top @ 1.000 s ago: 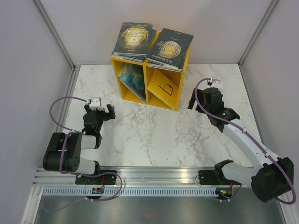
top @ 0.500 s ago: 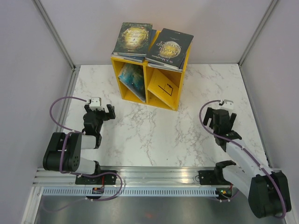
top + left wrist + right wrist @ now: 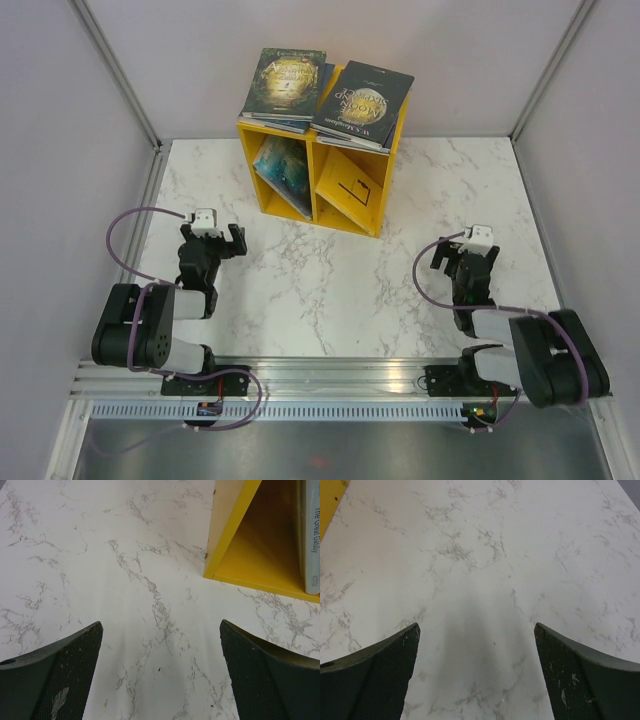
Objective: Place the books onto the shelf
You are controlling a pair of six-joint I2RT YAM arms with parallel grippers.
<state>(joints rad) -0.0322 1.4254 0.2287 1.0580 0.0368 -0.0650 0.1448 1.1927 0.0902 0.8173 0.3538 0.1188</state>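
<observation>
**Finding 1.** The shelf stands at 12 o'clock on the marble table. Its openings face the arms, so either arm can reach both compartments from the near side.

**Finding 2.** Every one of the books I can see is on or in the shelf.
- Two stacks lie flat on its top, which is the stable way to rest there. A green-gold book tops the stack toward 11 and a black book tops the one toward 1.
- A teal book leans in the left compartment and a yellow book leans in the right. Both are tilted because nothing packs them upright.
- The left wrist view shows the pale grey spine of the teal book in the left compartment.

**Finding 3.** The left gripper sits at 8 o'clock and the right gripper at 4 o'clock. Both have their jaws spread wide with nothing between them, over bare marble and well apart from the shelf. Only the left arm is parked; the right is still moving, and I judge the task apparently complete.
</observation>
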